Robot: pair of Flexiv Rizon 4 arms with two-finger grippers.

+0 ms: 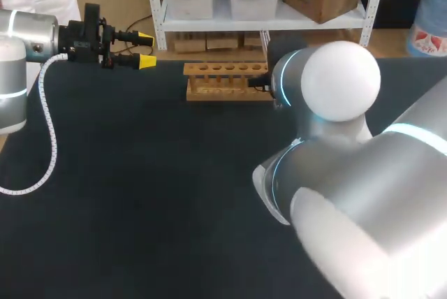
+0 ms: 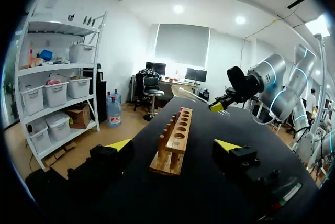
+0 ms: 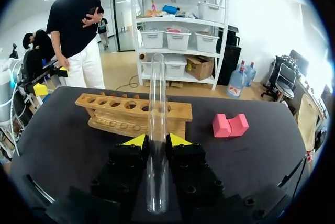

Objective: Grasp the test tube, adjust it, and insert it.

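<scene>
The test tube (image 3: 156, 98) is a long, clear, smooth-walled cylinder, gripped from two sides by the right fingers (image 3: 179, 141), whose yellow tips close on it partway along its length; it slants across the fingers, one end pointing up and forward, held above the tabletop (image 1: 140, 173) rather than resting on it; I judge it light and stiff but thin-walled, so brittle and slippery, best held with a modest squeeze near the middle of its length, leaving free the end that must enter a hole; which end is the rounded one I cannot tell; the rack is a pale, blocky piece of wood with a row of round holes along its top, standing on the dark, matte tabletop; a pink, notched, foam-like block (image 3: 230, 125) lies near it; the left fingers (image 1: 147, 61) stand open and empty, well apart from the rack.
</scene>
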